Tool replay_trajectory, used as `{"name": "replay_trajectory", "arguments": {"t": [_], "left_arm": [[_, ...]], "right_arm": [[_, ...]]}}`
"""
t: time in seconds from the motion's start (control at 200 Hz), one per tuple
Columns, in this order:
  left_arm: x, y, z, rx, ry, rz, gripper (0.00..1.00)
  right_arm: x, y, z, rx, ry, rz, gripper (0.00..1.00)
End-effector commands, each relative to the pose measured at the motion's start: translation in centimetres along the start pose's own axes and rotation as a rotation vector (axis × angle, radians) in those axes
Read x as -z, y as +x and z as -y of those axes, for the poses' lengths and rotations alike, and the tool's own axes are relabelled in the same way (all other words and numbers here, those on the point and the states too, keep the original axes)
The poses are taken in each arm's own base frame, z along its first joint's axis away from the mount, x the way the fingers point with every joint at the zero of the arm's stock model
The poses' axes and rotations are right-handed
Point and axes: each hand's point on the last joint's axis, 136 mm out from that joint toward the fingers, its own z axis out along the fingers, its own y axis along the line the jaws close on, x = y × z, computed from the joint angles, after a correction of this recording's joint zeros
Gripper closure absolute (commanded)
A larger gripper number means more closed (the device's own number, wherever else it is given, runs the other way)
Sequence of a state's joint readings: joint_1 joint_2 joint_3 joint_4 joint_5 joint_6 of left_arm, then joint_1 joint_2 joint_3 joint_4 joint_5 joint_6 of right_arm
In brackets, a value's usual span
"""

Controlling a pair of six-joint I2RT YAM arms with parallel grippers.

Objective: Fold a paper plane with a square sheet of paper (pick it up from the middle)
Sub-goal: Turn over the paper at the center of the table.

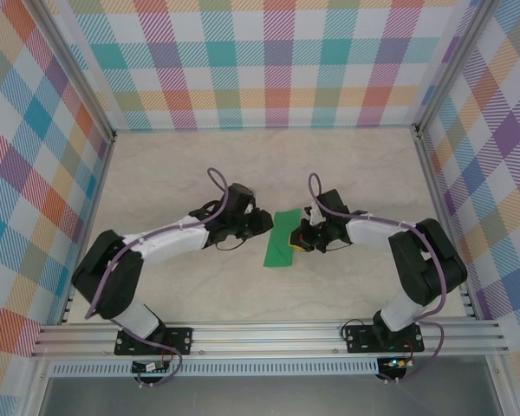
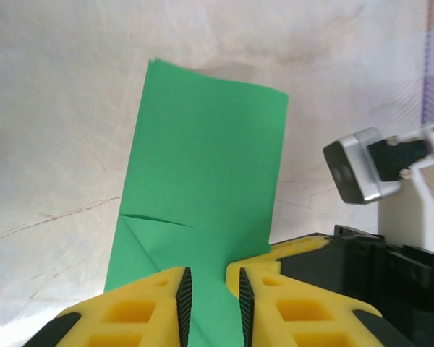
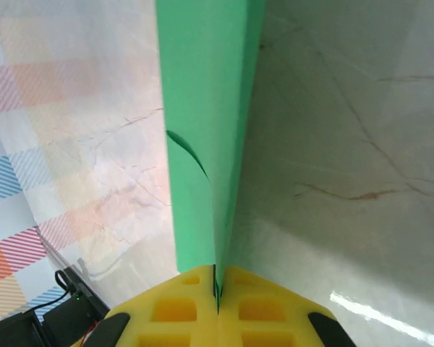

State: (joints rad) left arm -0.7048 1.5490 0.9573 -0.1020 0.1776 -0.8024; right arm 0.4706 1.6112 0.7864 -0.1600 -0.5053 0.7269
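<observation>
Over marble tabletop [image 1: 243,165], right claw [image 3: 217,289] pinches green paper [image 3: 206,87], left claw [image 2: 211,293] slightly spread.

Green paper [image 1: 282,239] folded long, corner creased.

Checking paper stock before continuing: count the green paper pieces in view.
1. The folded bright green paper sheet lies on the pale table, one edge pinched in the right hand. Another sheet hidden beneath cannot be ruled out.
</observation>
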Motion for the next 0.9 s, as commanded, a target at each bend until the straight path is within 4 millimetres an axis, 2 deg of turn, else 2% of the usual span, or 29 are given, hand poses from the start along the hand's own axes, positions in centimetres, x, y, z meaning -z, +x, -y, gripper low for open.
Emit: {"name": "replay_trajectory", "arguments": {"t": [0.0,0.07,0.125,0.345,0.425,0.5,0.58,0.66,0.895], "left_arm": [[3.1,-0.2,-2.6,-0.024,-0.118,0.061,0.70],[5.0,-0.7,-2.9,-0.027,-0.130,0.112,0.68],[6.6,-0.4,-4.1,-0.022,-0.169,0.131,0.66],[12.1,-0.9,-7.4,0.023,-0.248,0.293,0.57],[13.6,-0.9,-8.6,0.048,-0.273,0.342,0.55],[14.9,-0.8,-9.7,0.077,-0.289,0.390,0.53],[16.3,-0.9,-10.7,0.100,-0.302,0.445,0.51],[17.5,-0.8,-11.5,0.119,-0.312,0.493,0.48],[19.3,-0.3,-12.7,0.122,-0.340,0.523,0.46]], "right_arm": [[2.3,0.3,-1.4,0.079,0.076,0.012,1.00],[3.9,0.6,-1.6,0.114,0.183,0.022,1.00],[5.4,0.8,-1.5,0.152,0.300,0.034,1.00],[12.7,1.8,1.1,0.233,0.946,0.079,1.00],[14.1,1.8,0.6,0.246,1.065,0.124,1.00],[14.6,1.8,0.3,0.238,1.123,0.160,1.00],[14.2,1.8,0.2,0.223,1.150,0.166,1.00],[12.8,1.9,0.1,0.215,1.165,0.144,1.00],[4.2,2.9,-0.3,0.218,1.161,-0.013,0.97]]}}
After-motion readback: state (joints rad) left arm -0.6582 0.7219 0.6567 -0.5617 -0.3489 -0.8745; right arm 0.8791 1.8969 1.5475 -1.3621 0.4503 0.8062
